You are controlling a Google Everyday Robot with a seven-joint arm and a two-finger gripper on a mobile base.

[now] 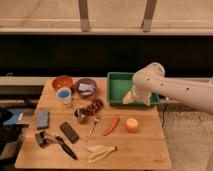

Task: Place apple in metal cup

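The apple (pixel 131 124), small, round and yellow-orange, lies on the wooden table (pixel 145 150) at the right, near the front. The metal cup (pixel 80 114), short and silver-grey with a dark inside, stands left of centre next to dark grapes (pixel 93 107). My gripper (pixel 131 96) hangs from the white arm (pixel 170 90) over the green tray (pixel 116 86), above and behind the apple and well to the right of the cup.
A red-orange carrot or chili (pixel 111 125) lies left of the apple. A spoon (pixel 92 128), a banana (pixel 100 151), a dark phone-like block (pixel 69 132), a black tool (pixel 57 142), a blue sponge (pixel 42 119), a white cup (pixel 64 95), an orange bowl (pixel 62 81) and a purple bowl (pixel 85 87) fill the left.
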